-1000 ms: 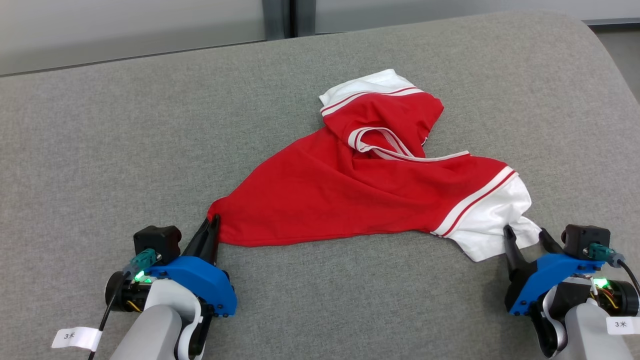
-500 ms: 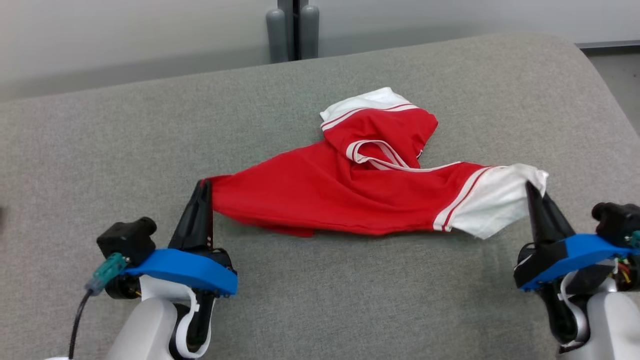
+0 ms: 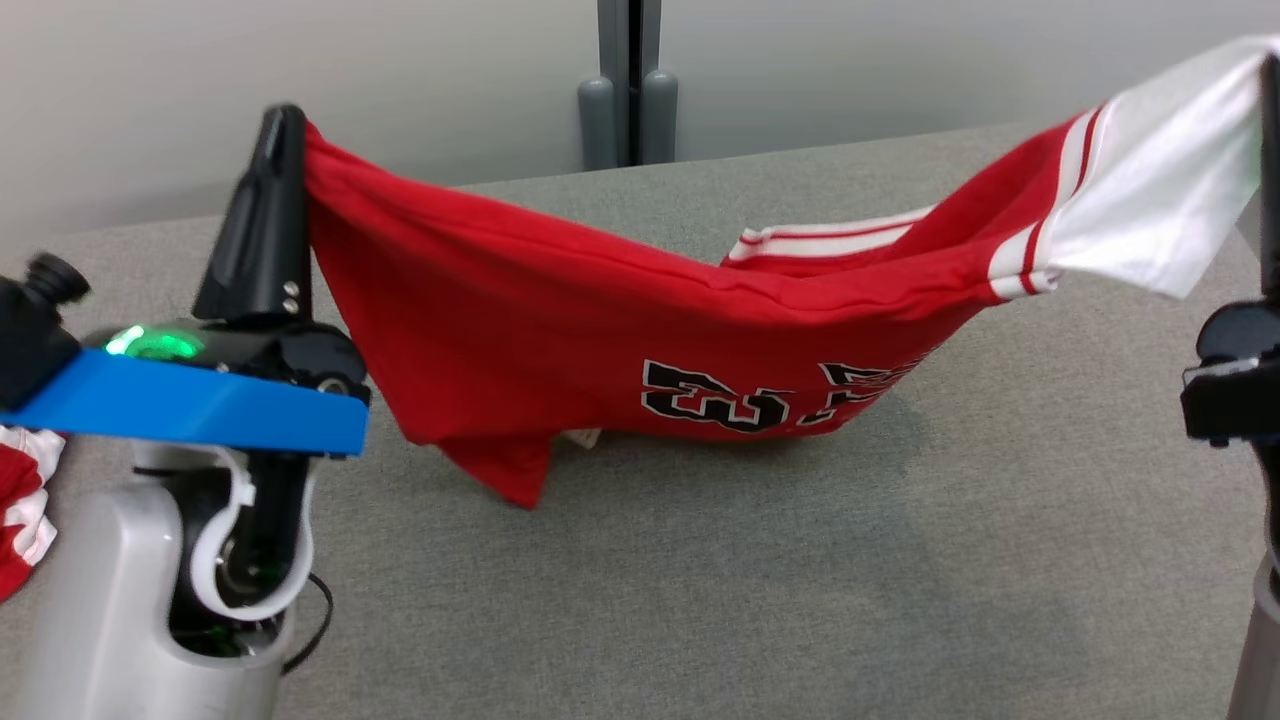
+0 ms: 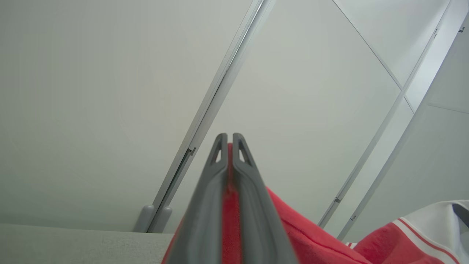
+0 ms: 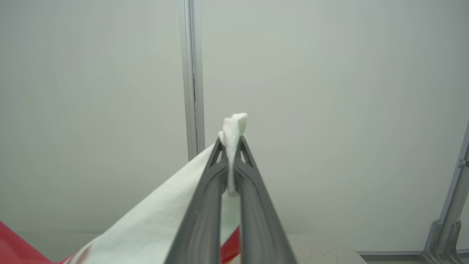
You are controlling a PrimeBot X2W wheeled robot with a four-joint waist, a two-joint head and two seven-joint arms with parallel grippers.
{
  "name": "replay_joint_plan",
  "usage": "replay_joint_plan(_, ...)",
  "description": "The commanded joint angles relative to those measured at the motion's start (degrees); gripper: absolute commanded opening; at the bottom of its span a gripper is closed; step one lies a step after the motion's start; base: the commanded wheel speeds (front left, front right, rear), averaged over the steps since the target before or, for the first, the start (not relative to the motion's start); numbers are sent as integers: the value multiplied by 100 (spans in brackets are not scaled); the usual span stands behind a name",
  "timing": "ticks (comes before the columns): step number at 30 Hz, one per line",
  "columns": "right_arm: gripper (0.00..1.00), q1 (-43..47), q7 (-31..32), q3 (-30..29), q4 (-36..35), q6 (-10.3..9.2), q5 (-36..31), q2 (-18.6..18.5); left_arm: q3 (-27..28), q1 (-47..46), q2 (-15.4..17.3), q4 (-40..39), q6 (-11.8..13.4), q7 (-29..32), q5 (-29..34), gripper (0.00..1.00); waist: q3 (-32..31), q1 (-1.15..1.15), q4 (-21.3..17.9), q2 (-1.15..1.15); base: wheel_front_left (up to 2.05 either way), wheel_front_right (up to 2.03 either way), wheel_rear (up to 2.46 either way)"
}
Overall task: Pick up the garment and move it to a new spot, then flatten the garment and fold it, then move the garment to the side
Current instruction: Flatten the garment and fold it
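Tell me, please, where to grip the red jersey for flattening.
Probably the drooping red corner, from the robot's side: it hangs loose under the red jersey, which sags between the left gripper and right gripper, shut on its edge and white sleeve.

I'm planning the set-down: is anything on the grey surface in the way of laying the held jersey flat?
Nothing visible does: the grey surface under the jersey is bare. A second red-and-white cloth lies at the head view's far left edge, well aside.
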Motion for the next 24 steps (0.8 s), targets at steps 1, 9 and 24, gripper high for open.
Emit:
replay_joint_plan(1, 0, -417, 97, 49, -99, 3, 20, -87, 117, -273, 138, -227, 100, 287, -126, 0, 57, 1, 35, 0, 0, 0, 0)
replay_joint_plan(9, 0, -1728, 206, 347, 782, 3, 283, -387, 189, -1123, 549, -169, 281, 1088, -177, 0, 584, 1, 171, 0, 0, 0, 0)
replay_joint_plan(24, 0, -5563, -2366, 979, 4644, 2, -809, -554, 279, -4371, 986, 2294, 230, 10, 1137, 0, 2103, 1, 239, 0, 0, 0, 0)
